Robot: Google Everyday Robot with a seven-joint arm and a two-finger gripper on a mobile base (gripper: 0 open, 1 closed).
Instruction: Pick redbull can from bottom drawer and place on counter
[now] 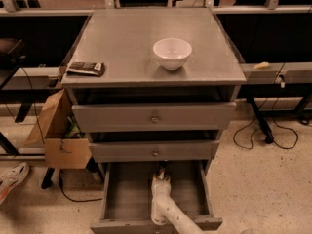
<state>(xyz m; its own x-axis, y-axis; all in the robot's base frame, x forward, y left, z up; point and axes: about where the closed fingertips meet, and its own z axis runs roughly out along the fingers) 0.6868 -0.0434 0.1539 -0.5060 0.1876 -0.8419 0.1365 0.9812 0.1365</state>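
Observation:
The bottom drawer point(122, 199) of the grey cabinet stands pulled open, its grey floor showing. My white arm reaches into it from below, and my gripper point(160, 171) sits at the back of the drawer, just under the middle drawer's front. The redbull can does not show; the gripper end hides that spot. The counter point(131, 43) is the cabinet's flat grey top, with a white bowl point(172, 53) and a dark snack packet point(86, 68) on it.
The two upper drawers point(154, 117) stand slightly open. A cardboard box point(58, 135) stands left of the cabinet, with a shoe point(12, 178) on the floor. Cables point(265, 135) and bench legs lie to the right. Long grey benches run behind.

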